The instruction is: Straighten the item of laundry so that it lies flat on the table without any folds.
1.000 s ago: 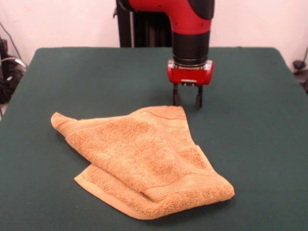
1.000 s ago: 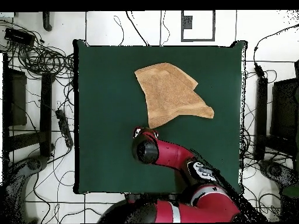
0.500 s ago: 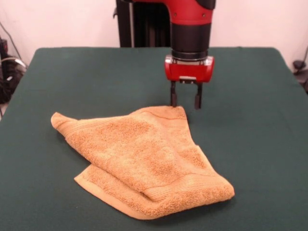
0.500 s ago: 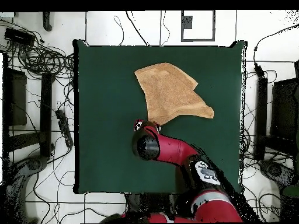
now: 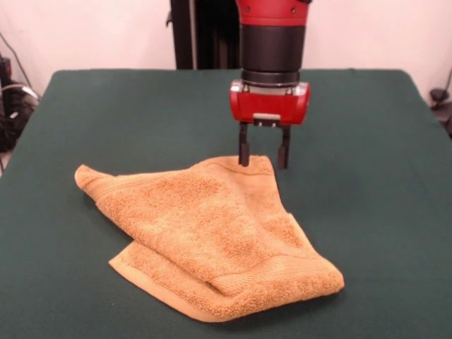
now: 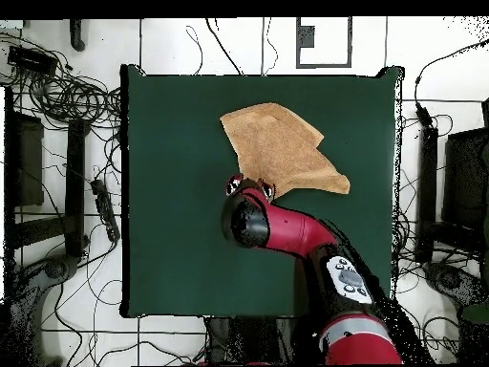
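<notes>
The item of laundry [image 5: 212, 233] [image 6: 280, 148] is an orange-tan terry towel, folded over on itself in a rough triangle on the dark green table [image 5: 106, 113] [image 6: 172, 191]. A doubled layer lies along its front edge, with a woven band showing there. My gripper [image 5: 263, 161] stands open above the towel's far corner, one fingertip over the cloth's edge and the other just past it to the right. Nothing is between the fingers. From overhead the red wrist hides the gripper [image 6: 250, 187] and the towel's corner nearest the robot.
Bare green table surrounds the towel on all sides. Cables and dark equipment [image 6: 57, 96] lie on the floor beside the table. A black post [image 5: 205, 35] rises behind the table's far edge.
My gripper has moved toward the towel, from just behind its far corner to over that corner. It stays open. The towel has not moved.
</notes>
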{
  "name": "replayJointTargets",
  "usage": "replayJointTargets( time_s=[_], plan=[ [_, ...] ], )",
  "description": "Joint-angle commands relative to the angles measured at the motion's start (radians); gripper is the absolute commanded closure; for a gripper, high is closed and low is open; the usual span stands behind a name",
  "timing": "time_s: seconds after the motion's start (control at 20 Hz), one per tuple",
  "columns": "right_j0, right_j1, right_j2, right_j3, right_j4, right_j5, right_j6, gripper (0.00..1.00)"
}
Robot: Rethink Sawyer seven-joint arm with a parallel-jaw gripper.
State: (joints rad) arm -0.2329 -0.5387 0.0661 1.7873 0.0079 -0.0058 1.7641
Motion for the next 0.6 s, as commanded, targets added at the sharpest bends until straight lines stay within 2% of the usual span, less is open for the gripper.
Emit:
replayJointTargets(
  time_s=[0.05, 0.45, 0.6],
  plan=[
    [0.022, 0.134, 0.065, -0.132, 0.032, 0.074, 0.112, 0.00],
    [-0.013, 0.223, 0.099, -0.217, -0.002, 0.130, 0.057, 0.00],
    [0.004, 0.233, 0.076, -0.208, 0.011, 0.124, 0.086, 0.00]
  ],
)
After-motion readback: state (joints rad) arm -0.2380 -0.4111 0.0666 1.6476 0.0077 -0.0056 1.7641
